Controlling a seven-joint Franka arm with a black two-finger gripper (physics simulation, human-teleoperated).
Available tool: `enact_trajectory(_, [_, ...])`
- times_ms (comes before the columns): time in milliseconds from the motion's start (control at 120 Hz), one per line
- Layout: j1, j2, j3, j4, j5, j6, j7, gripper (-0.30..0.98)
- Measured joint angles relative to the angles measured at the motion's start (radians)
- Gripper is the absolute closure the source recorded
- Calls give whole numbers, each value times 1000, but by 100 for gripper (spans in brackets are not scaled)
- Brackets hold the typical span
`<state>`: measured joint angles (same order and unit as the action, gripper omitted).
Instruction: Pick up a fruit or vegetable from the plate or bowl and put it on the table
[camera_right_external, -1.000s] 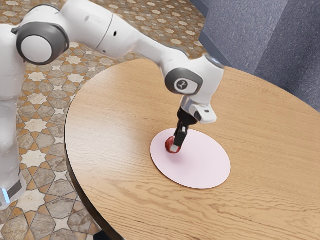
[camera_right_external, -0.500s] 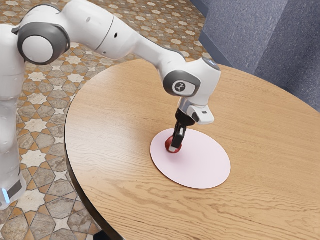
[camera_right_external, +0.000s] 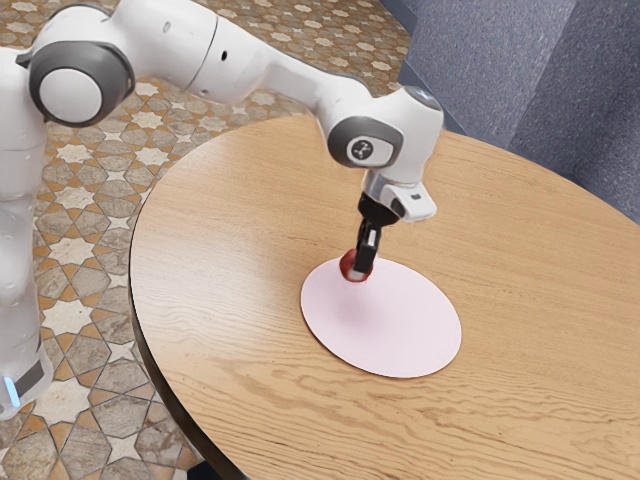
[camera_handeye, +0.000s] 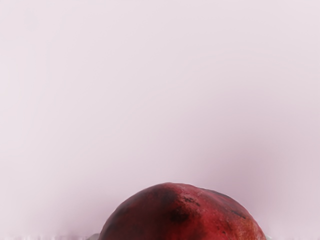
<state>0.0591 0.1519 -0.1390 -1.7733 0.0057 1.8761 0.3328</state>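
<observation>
Fruit (camera_right_external: 347, 262), red and dark-blotched, is hanging above the pale pink plate (camera_right_external: 400, 325) on the table (camera_right_external: 215, 240), overlapping the plate's far edge in the exterior view, while the black gripper (camera_right_external: 361, 268) is holding it between its two fingers, which are standing apart by the fruit's width. The nearer finger is covering part of the fruit in the exterior view, and the farther one is mostly hiding behind it. In the wrist view the lower edge is cutting off the fruit, leaving its full shape and exact kind hard to make out.
</observation>
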Motion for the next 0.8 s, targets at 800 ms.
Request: enact_trajectory(800, [3, -17, 346, 41, -71, -13, 71, 5])
